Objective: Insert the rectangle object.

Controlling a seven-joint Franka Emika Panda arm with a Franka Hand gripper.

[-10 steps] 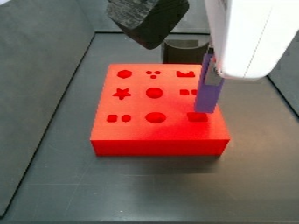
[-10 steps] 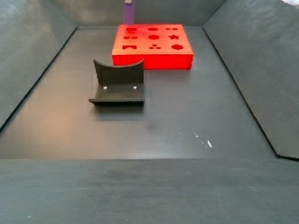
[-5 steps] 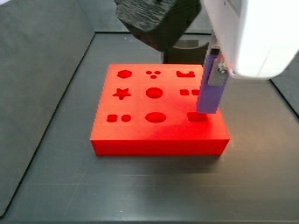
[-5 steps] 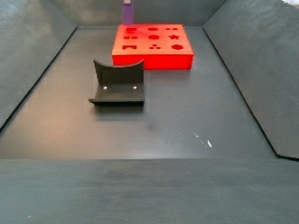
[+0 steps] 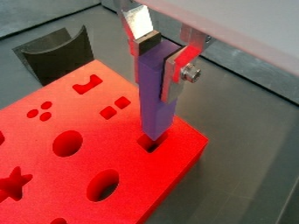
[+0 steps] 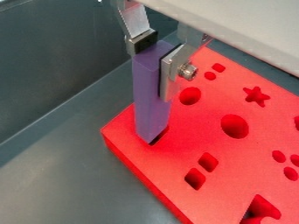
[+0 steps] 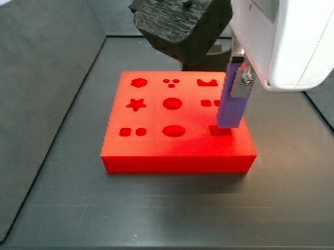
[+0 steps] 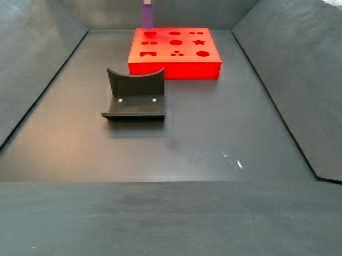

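The rectangle object point(image 5: 156, 101) is a slim purple-blue bar, held upright. My gripper point(image 5: 162, 59) is shut on its upper part, with a silver finger point(image 5: 179, 68) on either flat side; it also shows in a wrist view point(image 6: 158, 59). The bar's lower end hangs just over a small rectangular hole at a corner of the red block point(image 5: 70, 131). In both side views the bar point(image 7: 233, 98) point(image 8: 147, 14) hangs just above the red block point(image 7: 170, 132) point(image 8: 177, 52). The white arm hides part of the gripper in a side view.
A dark grey curved holder point(image 8: 134, 95) stands on the dark floor apart from the block and shows in a wrist view point(image 5: 52, 52). The block has several other shaped holes, among them a star point(image 7: 135, 104). Grey walls point(image 8: 40, 80) bound the floor.
The arm's wrist has turned slightly in a side view. The bar stays upright at the same corner hole, still gripped.
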